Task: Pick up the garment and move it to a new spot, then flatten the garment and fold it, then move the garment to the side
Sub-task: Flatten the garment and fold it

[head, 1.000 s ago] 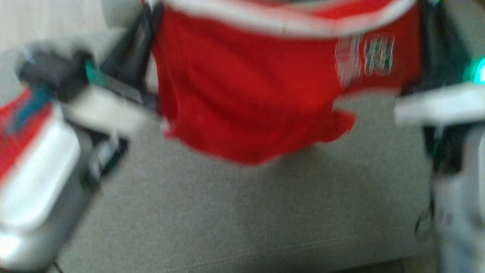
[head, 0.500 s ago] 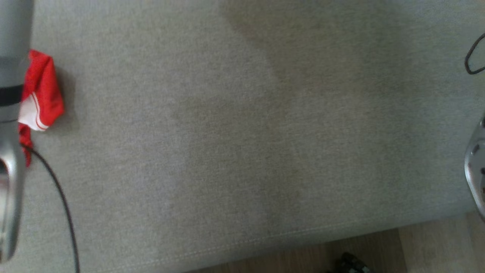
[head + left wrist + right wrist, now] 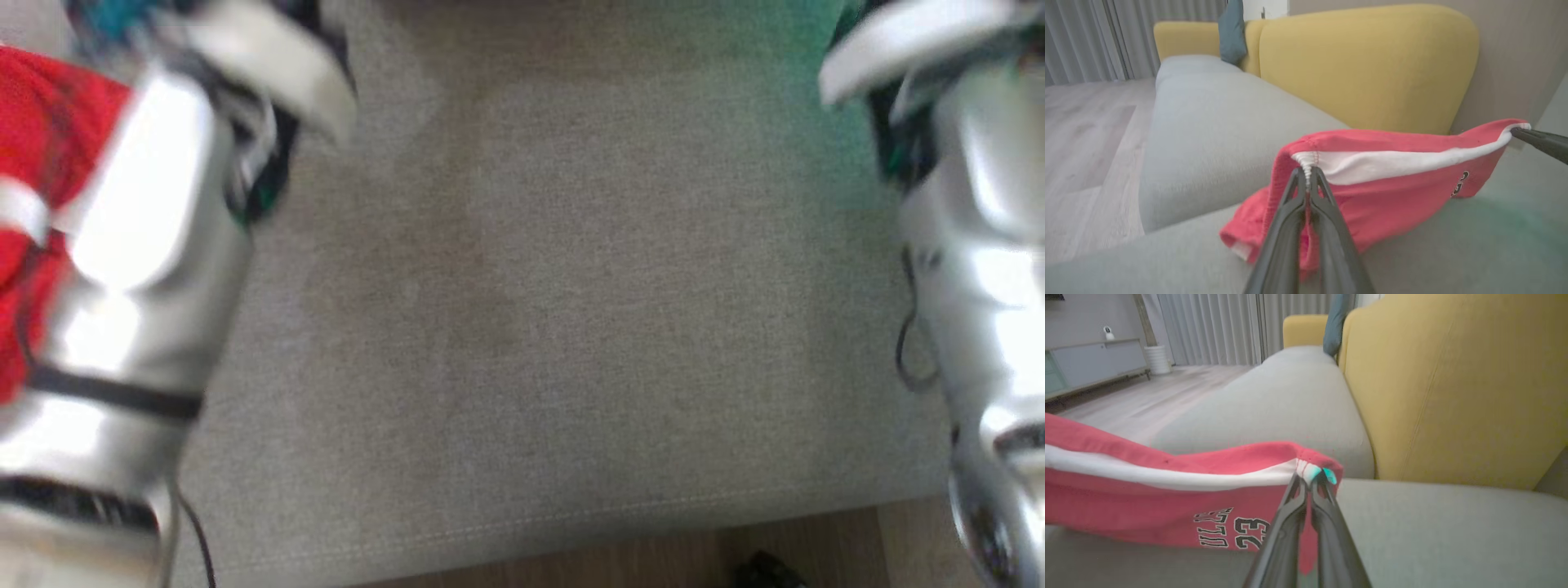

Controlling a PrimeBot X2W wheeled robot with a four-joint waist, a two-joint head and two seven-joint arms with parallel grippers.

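**Head view.** Blurred.
- Garment (image 3: 37, 122): red with a white stripe, at the left edge, partly behind the left forearm (image 3: 139, 269).
- Right forearm (image 3: 971, 245): at the right edge.
- Seat (image 3: 555, 327): grey, between the two forearms. A strip of floor (image 3: 653, 563) runs below it.
- Writing: none legible.
- Risk: with this much blur, the view is a poor guide for choosing the lay-down spot.

**Left wrist view.**
- Left gripper (image 3: 1306, 175): jaws clenched on one end seam of the white band (image 3: 1392, 163).
- Right gripper (image 3: 1521, 132): pinches the far end, so the band hangs stretched between the two.
- Garment: red cloth sags below the band, and its lower edge is bunched on or just above the seat, in front of the yellow backrest (image 3: 1372, 69).
- Writing: a dark print (image 3: 1458, 185), too small to read.
- Risk: each grip is a narrow pinch, and pulling the arms further apart could tug a seam free.

**Right wrist view.**
- Right gripper: jaws clamped on the other band end, with a teal glint at the tip.
- Writing: "23" reads clearly. The block letters beside it are only partly legible.
- Risk: the bunched hem is likely to drag and fold under as the garment is lowered, leaving creases to flatten.
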